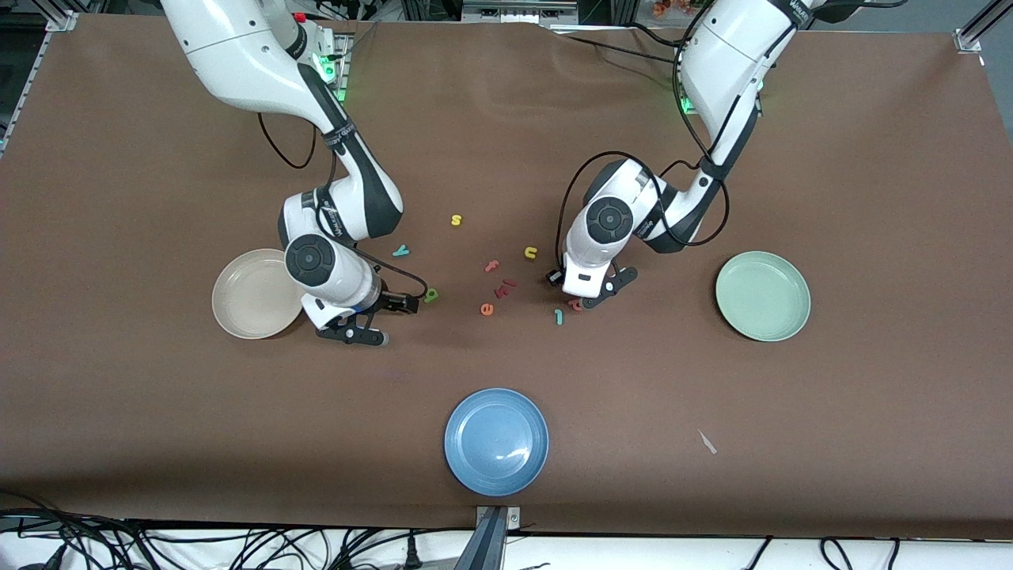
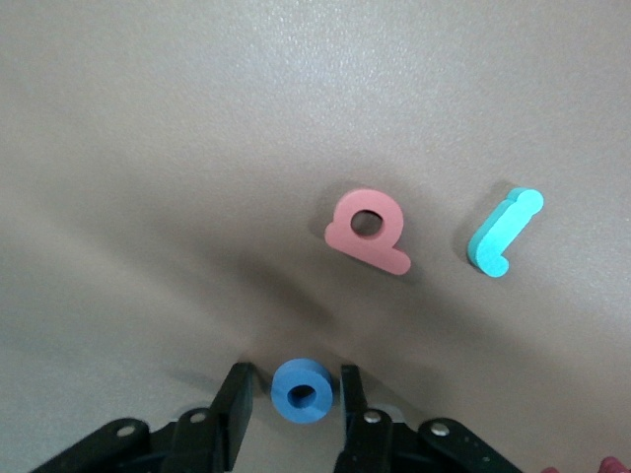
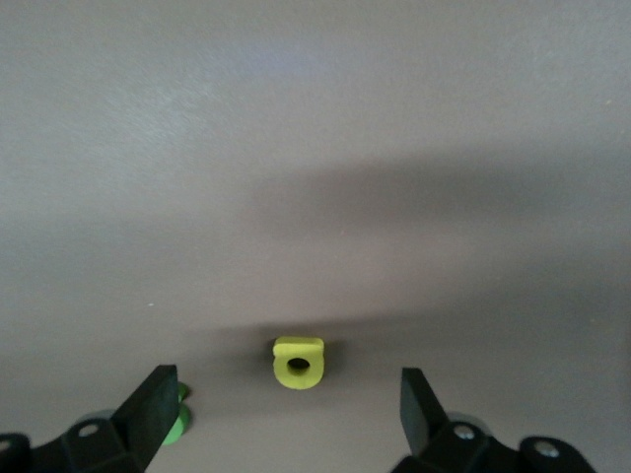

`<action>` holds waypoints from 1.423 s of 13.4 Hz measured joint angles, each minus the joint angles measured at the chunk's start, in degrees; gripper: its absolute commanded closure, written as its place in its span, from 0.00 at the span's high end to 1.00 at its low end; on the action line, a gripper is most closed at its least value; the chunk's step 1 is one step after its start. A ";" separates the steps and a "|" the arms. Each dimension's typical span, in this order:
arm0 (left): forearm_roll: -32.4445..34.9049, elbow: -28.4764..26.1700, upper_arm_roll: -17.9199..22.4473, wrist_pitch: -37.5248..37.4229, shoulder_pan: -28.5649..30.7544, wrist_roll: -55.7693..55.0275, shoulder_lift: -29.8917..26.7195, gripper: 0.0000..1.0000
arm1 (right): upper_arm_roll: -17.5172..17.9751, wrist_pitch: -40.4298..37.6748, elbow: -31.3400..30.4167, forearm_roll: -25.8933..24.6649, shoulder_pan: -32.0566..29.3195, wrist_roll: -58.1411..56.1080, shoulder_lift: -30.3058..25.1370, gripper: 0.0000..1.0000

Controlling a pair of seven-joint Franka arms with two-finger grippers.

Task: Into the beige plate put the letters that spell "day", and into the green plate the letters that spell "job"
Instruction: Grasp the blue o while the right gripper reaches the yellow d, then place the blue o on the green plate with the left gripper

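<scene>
A blue plate (image 1: 496,442) sits nearest the front camera. Loose mid-table: a yellow "s" (image 1: 456,220) farthest back, a yellow "u" (image 1: 530,253), a pink "f" (image 1: 491,266), dark red pieces (image 1: 505,288) and an orange "e" (image 1: 487,309).

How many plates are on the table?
3. The beige plate lies at the right arm's end, partly under that arm; the green plate at the left arm's end; the blue plate lies nearest the front camera. None seems hidden.
</scene>
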 measured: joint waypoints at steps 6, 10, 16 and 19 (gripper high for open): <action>2.57 1.26 -0.02 0.05 0.13 0.32 -0.33 0.10 | 0.00 1.47 -0.21 0.01 0.01 0.00 1.97 0.78; 2.83 3.62 -0.05 -8.80 6.19 8.82 -9.84 0.11 | 0.01 2.28 -0.25 0.02 0.03 0.00 2.50 0.56; 2.84 1.73 0.30 -22.35 24.40 38.43 -17.86 0.12 | -0.05 2.22 -0.24 0.02 0.09 0.01 2.33 0.32; 2.84 -1.33 0.41 -22.41 31.79 52.42 -16.30 0.13 | -0.06 2.22 -0.24 0.02 0.12 0.01 2.27 0.24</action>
